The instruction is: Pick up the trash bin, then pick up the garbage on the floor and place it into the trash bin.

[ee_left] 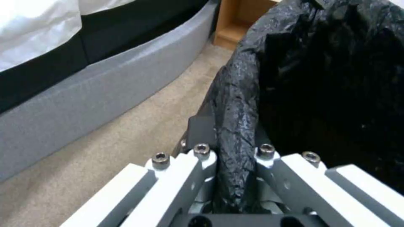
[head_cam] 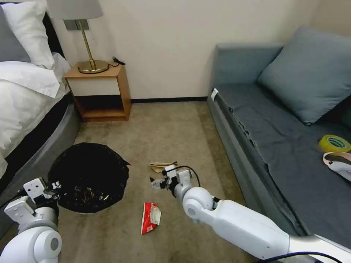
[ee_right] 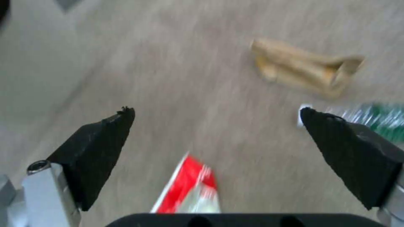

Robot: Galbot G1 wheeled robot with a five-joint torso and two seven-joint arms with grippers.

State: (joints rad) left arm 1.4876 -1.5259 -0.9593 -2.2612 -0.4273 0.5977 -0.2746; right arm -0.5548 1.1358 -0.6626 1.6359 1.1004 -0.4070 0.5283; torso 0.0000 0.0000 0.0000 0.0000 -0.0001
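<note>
The trash bin [head_cam: 89, 176], lined with a crinkled black bag, hangs low over the carpet at the left with litter inside. My left gripper [head_cam: 54, 187] is shut on its bagged rim [ee_left: 235, 132]. My right gripper [head_cam: 156, 182] hovers open over the floor, between a crumpled brown paper bag [head_cam: 162, 166] and a red-and-white packet [head_cam: 150, 217]. In the right wrist view the black fingertips [ee_right: 101, 138] stand wide apart above the packet [ee_right: 189, 186], with the brown paper bag [ee_right: 307, 67] farther off and a green-labelled clear bottle [ee_right: 378, 121] beside one finger.
A bed with a grey base [head_cam: 34, 153] lies at the left, a wooden nightstand [head_cam: 100, 91] with a lamp at the back. A grey sofa [head_cam: 278, 146] fills the right, with a yellow tape roll [head_cam: 334, 143] on it. Open carpet lies between.
</note>
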